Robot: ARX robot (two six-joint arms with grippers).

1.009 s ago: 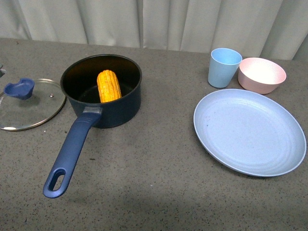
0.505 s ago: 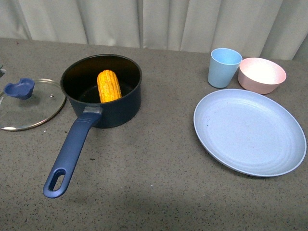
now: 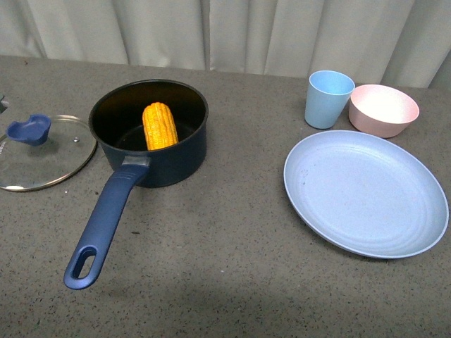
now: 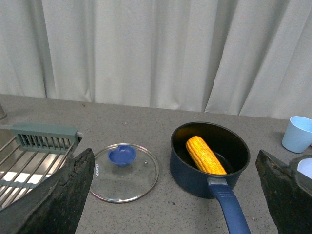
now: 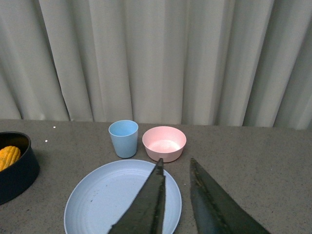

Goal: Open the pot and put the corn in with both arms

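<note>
Already the corn (image 3: 160, 125) lies inside the pot (image 3: 169, 160), leaning against the far wall, one end down on the black bottom. Lid (image 3: 44, 153) is off, flat on the table (image 3: 225, 267) just beside the pot, on the side away from the plate, blue knob up. Both parts of the job look done to me; I judge this as the pull-back stage, nothing left to carry.

Left gripper (image 4: 178, 195): jaws spread very wide, nothing between them. It hangs back from the pot, looking over pot and lid together. A metal rack (image 4: 29, 151) sits beyond the lid, farther from the pot.

Right gripper (image 5: 176, 200): fingers nearly together, a thin gap showing, nothing held. It hovers near the blue plate (image 5: 97, 200), well apart from the pot. Blue cup (image 5: 123, 139) and pink bowl (image 5: 164, 143) stand just behind the plate.

Neither arm shows in the front view.

Next move, as I judge it: keep both arms clear and away from the pot's long handle (image 3: 106, 218), which sticks out toward me and could be nudged. If the lid were wanted back on, that would fall to the left gripper, gripping the knob.
</note>
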